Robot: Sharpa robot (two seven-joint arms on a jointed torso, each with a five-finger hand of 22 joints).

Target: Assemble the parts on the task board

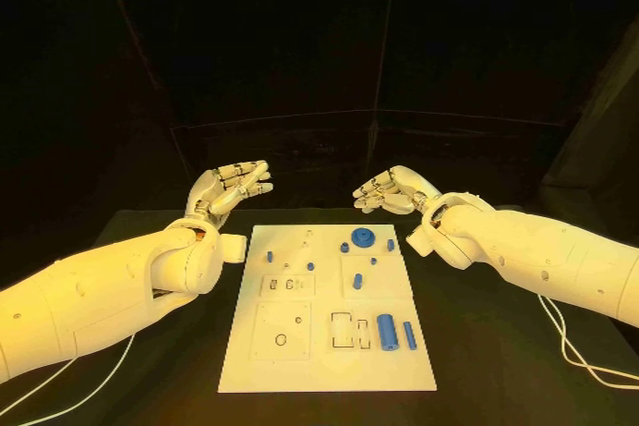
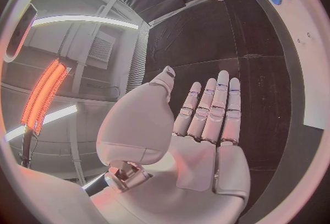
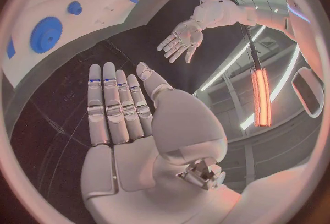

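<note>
- Black table (image 1: 506, 371): carries the white task board (image 1: 329, 371) at its centre, with the long axis running away from the robot.
- Left hand (image 1: 229, 188): raised beyond the board's far left corner, fingers straight and apart, holding nothing. The left wrist view shows the flat palm.
- Right hand (image 1: 391, 191): beyond the far right corner, empty; the right wrist view shows its fingers extended.
- Blue gear (image 1: 362, 237): lies flat near the far edge.
- Two blue cylinders (image 1: 388, 332): lie lengthwise near the right edge.
</note>
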